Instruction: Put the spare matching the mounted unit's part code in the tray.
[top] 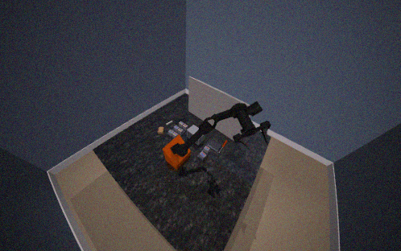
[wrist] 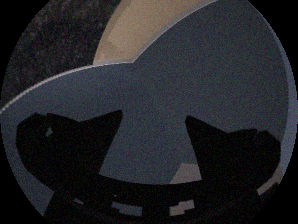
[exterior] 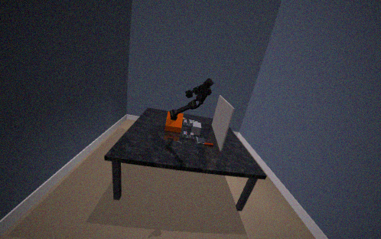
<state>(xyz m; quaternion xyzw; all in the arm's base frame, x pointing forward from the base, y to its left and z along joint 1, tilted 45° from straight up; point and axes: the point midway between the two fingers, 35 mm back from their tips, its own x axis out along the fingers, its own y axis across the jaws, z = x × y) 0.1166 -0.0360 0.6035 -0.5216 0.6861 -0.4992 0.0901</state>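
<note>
Spares [top: 178,129] [exterior: 190,122] lie near nine o'clock from the grey box [top: 192,129] [exterior: 197,126] in the top view, and a small pair [top: 204,152] [exterior: 188,134] that may belong with them sits near five. What looks to be the tray [top: 216,145] is at about four o'clock, with an orange strip [top: 224,146] [exterior: 208,144] along one side. You can't read any code from here, and I can't tell for certain which piece is the mounted unit; the grey box is the likeliest place for it.

Your hand [top: 256,142] [exterior: 191,92] [wrist: 154,116] is raised over the worktop [top: 149,177] [exterior: 153,145], its fingers well apart with nothing between them. The wrist view takes in mostly wall [wrist: 150,90], with no code in sight.

So you are, I judge, at the finding-out step. Bring the wrist view round to the unit's back; the upright panel [top: 211,106] [exterior: 222,120], near one o'clock from the grey box, calls for care on the way. Pick no spare until the code is certain, then match it, grip squarely, set it in the tray and let go.
</note>
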